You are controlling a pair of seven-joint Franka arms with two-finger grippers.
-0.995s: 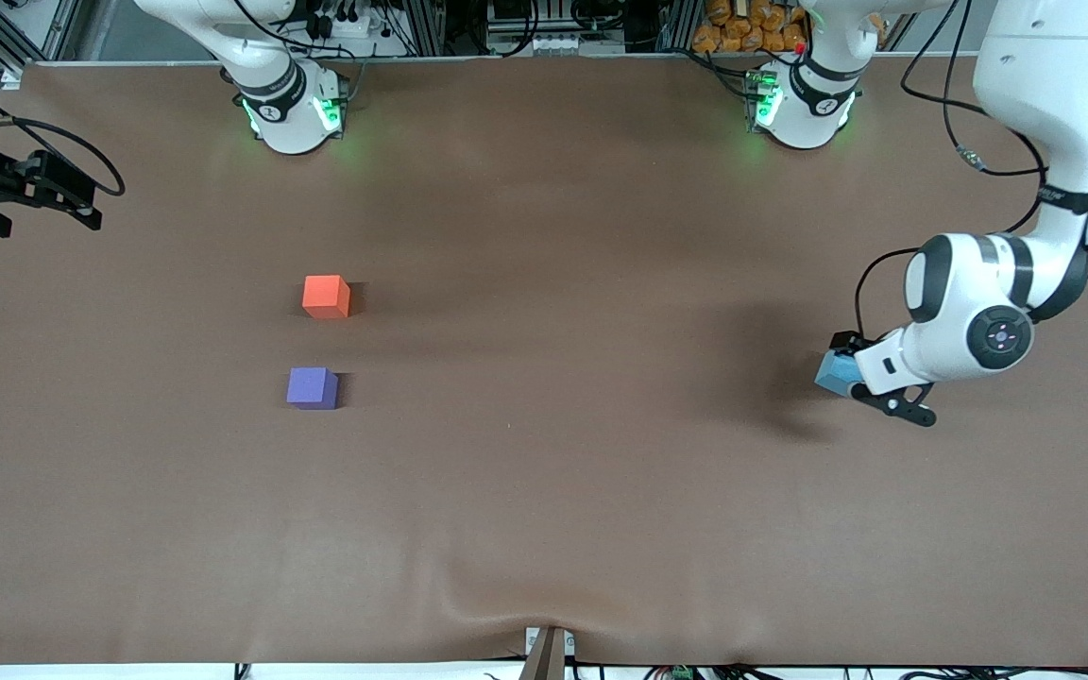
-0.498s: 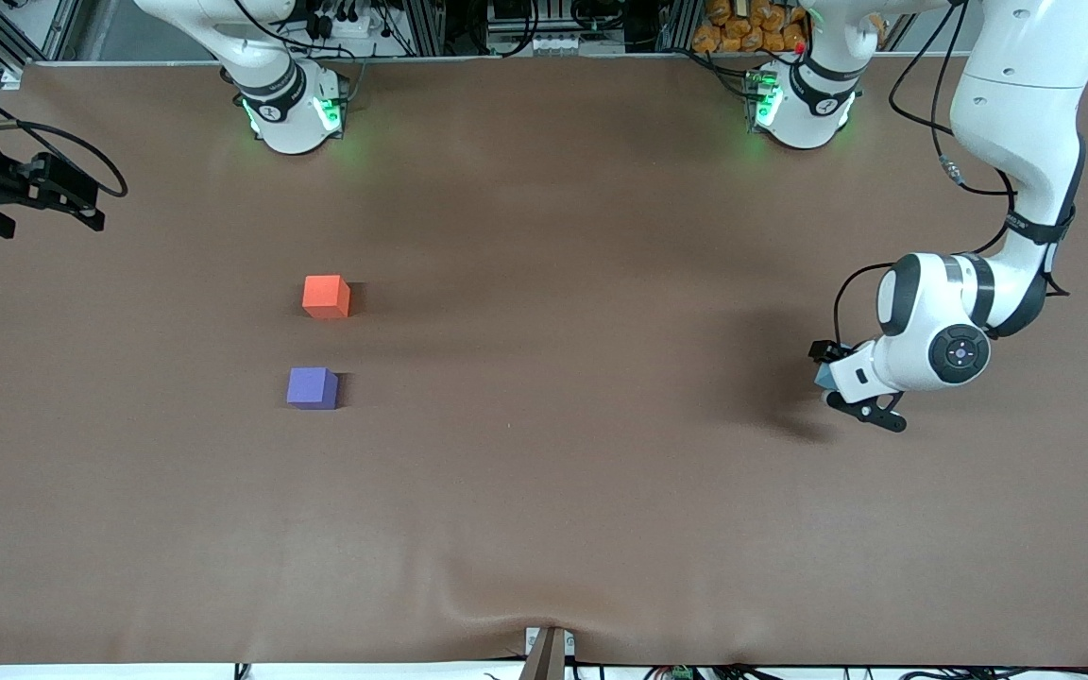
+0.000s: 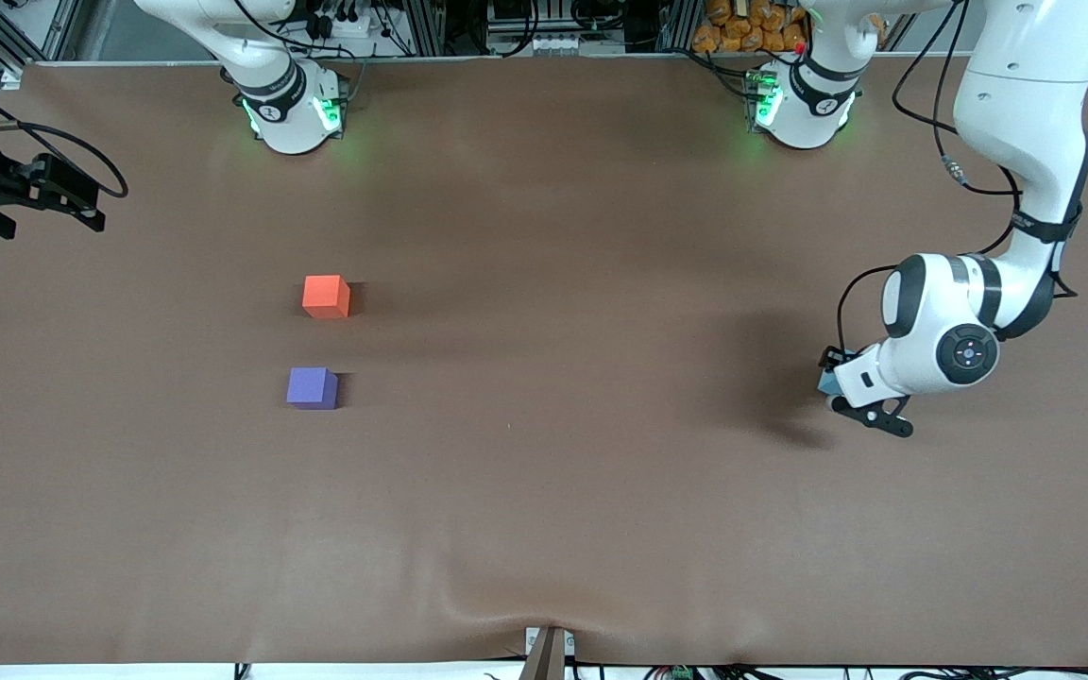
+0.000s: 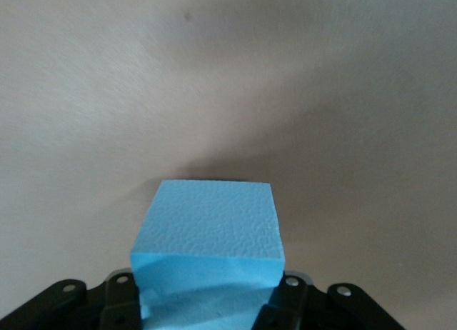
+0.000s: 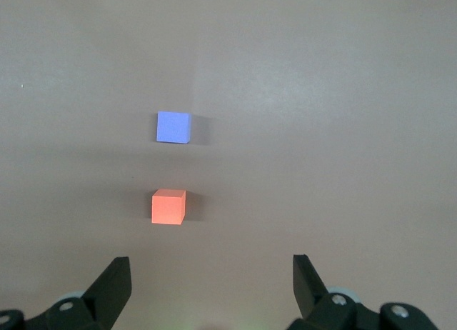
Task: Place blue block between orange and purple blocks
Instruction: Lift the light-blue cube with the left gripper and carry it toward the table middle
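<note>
The blue block (image 3: 825, 381) is a light sky-blue cube held in my left gripper (image 3: 835, 385), just above the brown table toward the left arm's end. In the left wrist view the block (image 4: 211, 233) fills the space between the jaws of the left gripper (image 4: 207, 305). The orange block (image 3: 326, 297) and the purple block (image 3: 312, 388) sit on the table toward the right arm's end, the purple one nearer the camera, with a gap between them. My right gripper (image 3: 42, 212) waits open and empty at the table's edge; its wrist view shows its jaws (image 5: 211, 280), the orange block (image 5: 168, 206) and the purple block (image 5: 173, 127).
The brown table cover (image 3: 544, 453) stretches between the held block and the two cubes. The arm bases (image 3: 291, 109) stand at the back edge. A small bracket (image 3: 547, 652) sits at the front edge.
My left arm has shifted a little toward the middle of the table with the blue block, and its wrist has turned. The orange and purple blocks and the right arm have not moved.
</note>
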